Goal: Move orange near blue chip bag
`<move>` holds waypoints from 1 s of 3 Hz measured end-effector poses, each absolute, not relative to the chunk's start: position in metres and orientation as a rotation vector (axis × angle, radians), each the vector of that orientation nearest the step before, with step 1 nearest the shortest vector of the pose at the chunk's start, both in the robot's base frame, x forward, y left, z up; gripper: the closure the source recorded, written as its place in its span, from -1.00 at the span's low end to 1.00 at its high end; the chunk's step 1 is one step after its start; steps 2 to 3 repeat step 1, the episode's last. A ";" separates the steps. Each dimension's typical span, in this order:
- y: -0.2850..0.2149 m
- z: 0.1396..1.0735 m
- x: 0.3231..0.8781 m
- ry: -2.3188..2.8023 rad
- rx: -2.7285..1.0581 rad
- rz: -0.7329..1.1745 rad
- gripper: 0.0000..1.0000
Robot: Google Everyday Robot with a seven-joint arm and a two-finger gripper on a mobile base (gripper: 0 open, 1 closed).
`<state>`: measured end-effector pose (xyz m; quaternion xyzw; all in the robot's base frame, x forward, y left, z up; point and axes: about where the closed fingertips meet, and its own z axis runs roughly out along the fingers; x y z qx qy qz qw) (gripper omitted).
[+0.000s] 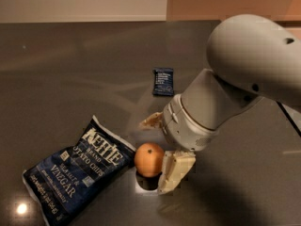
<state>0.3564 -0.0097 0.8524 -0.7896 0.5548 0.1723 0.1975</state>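
Our gripper (152, 156) hung low over the dark glossy table (70, 79), right of centre, with its two pale fingers spread wide and gripping nothing. We saw the near finger (173, 172) pointing down at the tabletop and the far finger (151, 121) angled off to the left, behind the fruit. The bulky white arm (235, 79) filled the right side of the view above them.

Closest to us, at the lower left, lay the blue chip bag (75, 173), flat and crinkled, tilted on a diagonal. We could read "KETTLE" in large white letters, "BRAND" and "POTATO CHIPS" beneath it, and "VINEGAR" lower down; the smaller print we could not make out. A bright spot of reflected light (21, 208) sat by its lower corner.

Just past the bag's upper right corner rested the orange (149, 160), on the table, its small dark stem dimple facing up. It lay against the near finger and apart from the far one.

Further back lay a small dark blue snack bar wrapper (163, 81), its white lettering too small to read. Beyond the table's far edge ran a pale wall (80, 1).
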 end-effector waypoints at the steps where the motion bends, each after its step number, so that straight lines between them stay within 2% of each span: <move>1: -0.010 0.852 0.356 1.553 -2.210 0.482 -1.00; 3: -0.010 0.852 0.356 1.553 -2.210 0.482 -1.00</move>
